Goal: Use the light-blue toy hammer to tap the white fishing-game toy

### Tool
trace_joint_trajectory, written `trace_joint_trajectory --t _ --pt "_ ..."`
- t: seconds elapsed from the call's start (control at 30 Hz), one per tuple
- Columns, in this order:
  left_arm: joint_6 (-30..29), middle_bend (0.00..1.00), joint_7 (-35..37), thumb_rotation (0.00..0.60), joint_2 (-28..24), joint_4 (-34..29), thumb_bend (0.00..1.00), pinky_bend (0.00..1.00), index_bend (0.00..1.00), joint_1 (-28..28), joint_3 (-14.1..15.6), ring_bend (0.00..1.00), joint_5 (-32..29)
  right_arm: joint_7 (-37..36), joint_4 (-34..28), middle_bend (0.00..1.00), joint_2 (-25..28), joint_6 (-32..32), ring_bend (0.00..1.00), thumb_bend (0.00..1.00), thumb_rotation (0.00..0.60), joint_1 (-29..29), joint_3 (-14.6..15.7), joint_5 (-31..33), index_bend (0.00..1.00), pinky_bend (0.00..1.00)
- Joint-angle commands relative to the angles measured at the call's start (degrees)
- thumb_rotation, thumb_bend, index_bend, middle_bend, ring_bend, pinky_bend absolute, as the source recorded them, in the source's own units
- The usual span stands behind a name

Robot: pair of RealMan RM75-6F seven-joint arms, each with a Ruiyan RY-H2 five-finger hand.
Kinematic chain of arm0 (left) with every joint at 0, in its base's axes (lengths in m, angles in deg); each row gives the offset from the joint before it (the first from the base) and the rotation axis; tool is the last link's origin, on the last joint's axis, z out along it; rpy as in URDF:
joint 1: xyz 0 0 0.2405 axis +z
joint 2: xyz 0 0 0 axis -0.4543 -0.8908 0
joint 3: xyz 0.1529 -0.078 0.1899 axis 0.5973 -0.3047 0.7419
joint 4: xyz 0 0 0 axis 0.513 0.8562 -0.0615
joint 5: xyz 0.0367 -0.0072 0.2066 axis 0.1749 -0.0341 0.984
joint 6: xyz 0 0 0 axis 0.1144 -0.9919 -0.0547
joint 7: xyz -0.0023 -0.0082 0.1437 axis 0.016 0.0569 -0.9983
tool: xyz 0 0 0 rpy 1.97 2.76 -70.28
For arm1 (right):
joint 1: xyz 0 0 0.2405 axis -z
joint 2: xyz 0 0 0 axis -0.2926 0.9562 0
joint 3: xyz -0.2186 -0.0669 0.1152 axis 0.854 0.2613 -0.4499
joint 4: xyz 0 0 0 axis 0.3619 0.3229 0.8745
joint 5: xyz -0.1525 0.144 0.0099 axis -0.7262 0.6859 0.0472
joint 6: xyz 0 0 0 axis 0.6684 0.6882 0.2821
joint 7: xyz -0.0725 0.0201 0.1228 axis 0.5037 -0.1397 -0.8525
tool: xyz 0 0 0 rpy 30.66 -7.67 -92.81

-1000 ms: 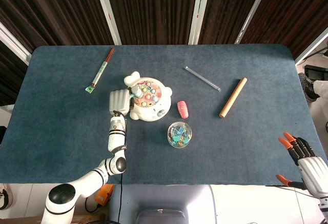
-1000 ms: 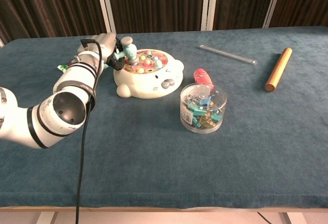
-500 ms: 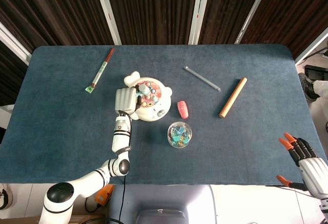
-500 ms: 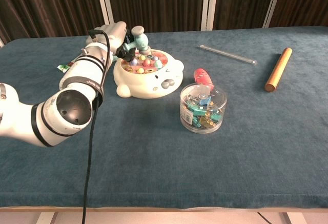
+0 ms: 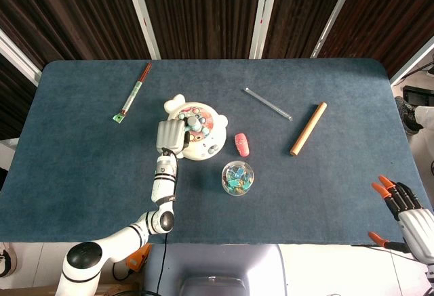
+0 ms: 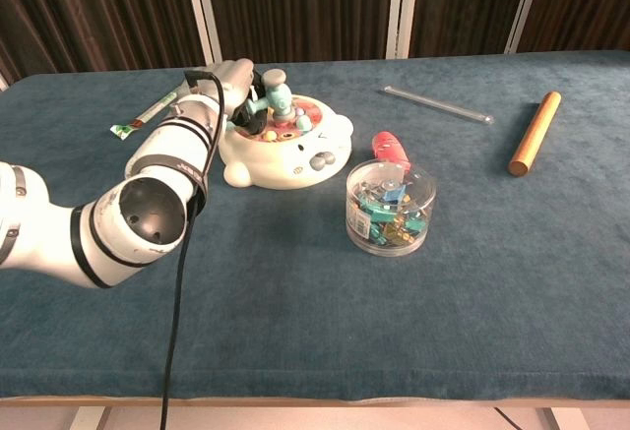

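- Your left hand (image 6: 234, 84) grips the light-blue toy hammer (image 6: 275, 97), its head over the white fishing-game toy (image 6: 285, 145), left of center.
- Swing hard and the toy probably skids toward the clear jar (image 6: 390, 207).
- Can't tell if the head's touching.
- Right hand (image 5: 401, 204), lower right, spread and empty, partly cropped.

Even, diffuse light is falling from overhead in both views; the floor and chair at the head view's bottom edge are blowing out. Shadows are staying short and soft under the clear tube (image 5: 268, 103) and wooden rod (image 5: 308, 128). The left arm (image 6: 108, 228) is looming large in the chest view (wide-lens stretch, probably). Dark curtains (image 5: 196, 11) are reading dim behind. Focus is holding sharp across the blue tabletop (image 5: 81, 160).
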Motion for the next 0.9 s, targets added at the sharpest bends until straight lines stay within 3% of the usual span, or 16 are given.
trace_joint_trajectory --t 0.03,0.2,0.4,0.57,0.7,0.9 --pt "0.36 1.00 -0.45 0.600 0.18 0.21 0.87 1.00 0.91 0.04 0.14 1.00 -0.32 0.10 -0.03 0.00 -0.01 -0.16 0.00 0.32 0.600 -0.05 -0.02 0.07 0.00 0.00" --pt "-0.92 1.00 0.50 0.600 -0.50 -1.21 0.87 1.00 0.91 -0.14 -0.21 1.00 0.43 0.21 0.05 0.00 -0.04 -0.08 0.00 0.32 0.600 -0.01 -0.01 -0.02 0.00 0.00" --pt "-4.68 1.00 0.31 0.600 -3.95 -9.49 0.87 1.00 0.91 2.14 0.67 1.00 2.18 0.63 -0.06 0.00 -0.16 -0.58 0.00 0.32 0.600 -0.19 0.02 -0.01 0.00 0.00" --pt "-8.52 1.00 -2.51 0.600 -10.43 -24.19 0.86 1.00 0.91 9.30 5.10 1.00 3.05 1.29 -0.33 0.00 -0.32 -1.08 0.00 0.32 0.600 -0.39 0.12 -0.16 0.00 0.00" --pt "-13.82 1.00 -4.55 0.600 -15.29 -33.42 0.84 1.00 0.91 16.28 11.49 1.00 5.40 2.60 -0.75 0.00 -0.64 -1.89 0.00 0.32 0.600 -0.65 0.32 -0.35 0.00 0.00" --pt "-14.62 1.00 -6.23 0.600 -16.62 -35.62 0.78 1.00 0.86 20.66 15.92 1.00 4.42 4.71 -1.61 0.00 -1.07 -2.20 0.00 0.32 0.600 -0.78 0.85 -1.54 0.00 0.00"
